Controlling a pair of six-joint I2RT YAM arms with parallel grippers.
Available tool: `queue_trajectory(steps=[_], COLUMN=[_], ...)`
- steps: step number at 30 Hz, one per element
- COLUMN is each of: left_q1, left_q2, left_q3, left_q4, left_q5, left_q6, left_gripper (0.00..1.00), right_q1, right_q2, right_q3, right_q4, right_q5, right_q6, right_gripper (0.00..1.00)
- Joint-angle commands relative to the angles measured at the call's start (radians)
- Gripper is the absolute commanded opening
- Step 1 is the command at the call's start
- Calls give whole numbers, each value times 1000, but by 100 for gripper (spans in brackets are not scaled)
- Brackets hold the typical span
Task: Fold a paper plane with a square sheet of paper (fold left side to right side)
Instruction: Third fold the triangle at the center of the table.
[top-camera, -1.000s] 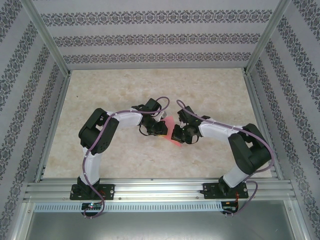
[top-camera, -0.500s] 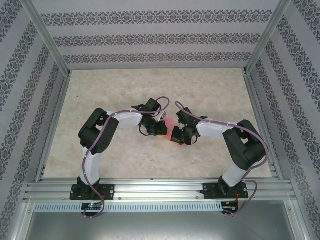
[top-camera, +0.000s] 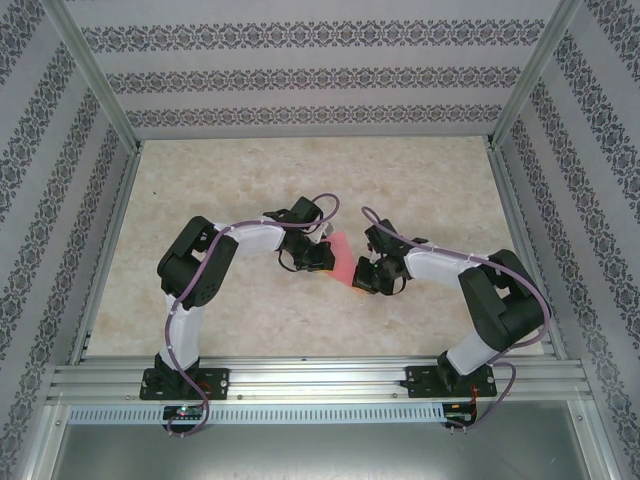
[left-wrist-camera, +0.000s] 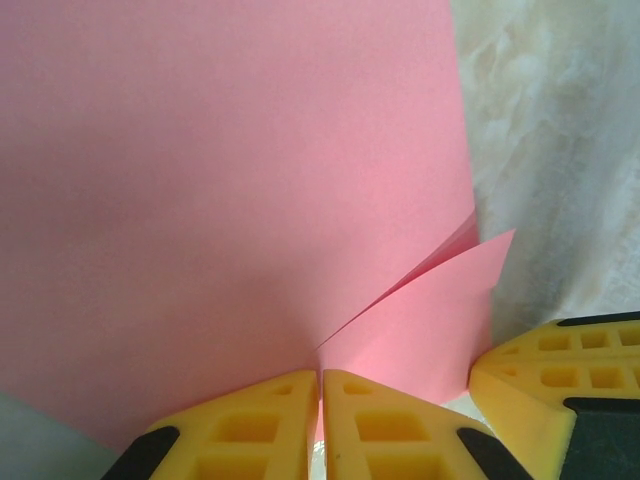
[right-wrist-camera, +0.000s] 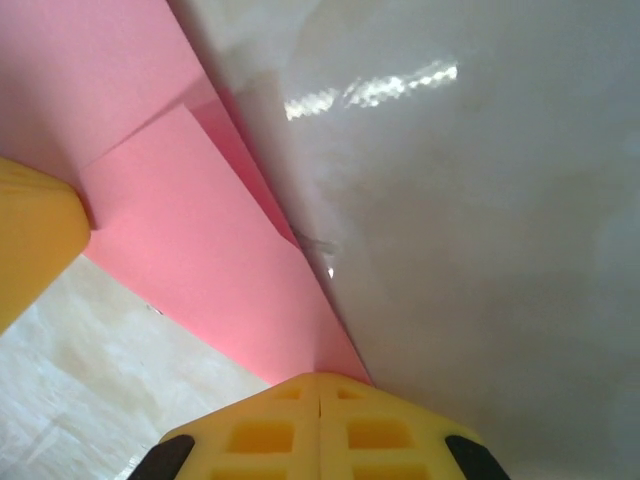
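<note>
Evidently L gripper (left-wrist-camera: 320, 400) & R gripper (right-wrist-camera: 318, 400) each press down the square sheet of paper (left-wrist-camera: 220, 180) with their tips (prob. keeping folded layers aligned).

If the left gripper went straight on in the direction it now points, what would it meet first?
The square sheet of paper. It lies directly before the nearly shut fingertips of the left gripper and seems to be touching them, though depth is unclear.

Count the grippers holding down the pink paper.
2. The left gripper has its fingers pressed on the paper at mid-table. The right gripper is pressed on the paper's edge from the opposite side.
</note>
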Motion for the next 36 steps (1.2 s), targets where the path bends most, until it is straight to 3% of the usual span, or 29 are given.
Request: queue_trajectory(steps=[1,12,17,25,32,36], left_q1=[12,12,27,80,148,150], left_q2=[45,41,0,-149,-270,-276], left_q3=[-11,-4,30,86,-88,-175], left_q4=[-18,-28,-18,-37,25,93], left_q5=[-105,-108,-24,41,22,35], left_q6=[6,15,14,8,-48,-92], left_gripper=[13,13,20,37,49,51], right_q1=[-8,-18,-22,-39,-41,-49], right_q2=[-21,-71,-167,-281,-151,-75], right_q3=[-59,-118,-84,-1,62,105], right_q4=[-133,-159,-182,-119,65,95], right_q5=[55,88,116,114,23,18], right_q6=[-22,-22,-88,-227,-311,-385], right_gripper=[7,7,8,44,58,58])
